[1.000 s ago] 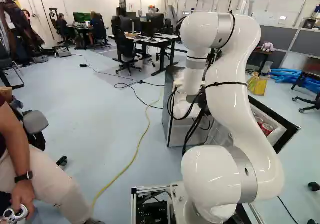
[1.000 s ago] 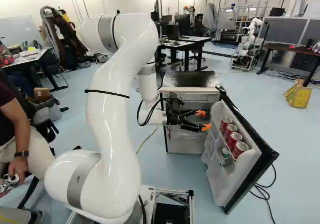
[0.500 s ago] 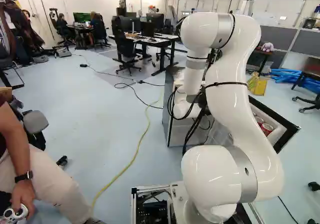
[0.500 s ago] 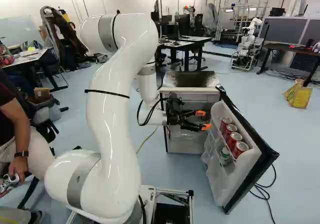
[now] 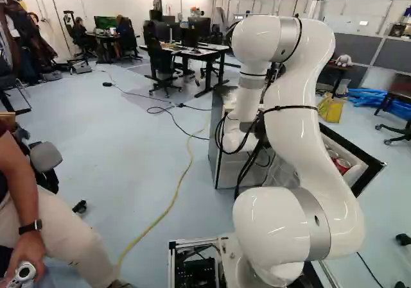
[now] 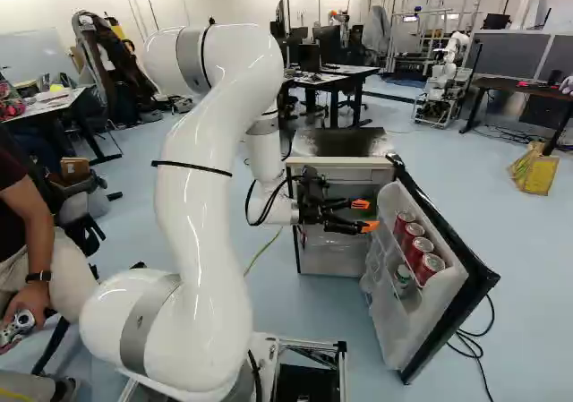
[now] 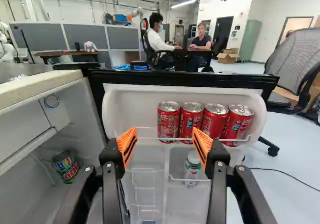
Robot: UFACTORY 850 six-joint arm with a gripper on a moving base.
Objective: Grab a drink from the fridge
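In the right base view my gripper reaches in front of the fridge, beside its wide-open door. Seen from the wrist, the gripper is open, its orange-padded fingers apart with nothing between them. Ahead of it, several red cans stand in a row on the upper door shelf. A white-capped bottle or can sits on the lower shelf, partly behind one finger. Inside the fridge, a dark green and red can lies or leans beside the gripper; which, I cannot tell.
Desks and an office chair stand beyond the fridge. Another robot is far back. A yellow cable runs over the floor. A mesh chair stands past the door in the wrist view.
The gripper's fingers have drawn a little closer together. The arm, base, fridge and cans show no visible shift.
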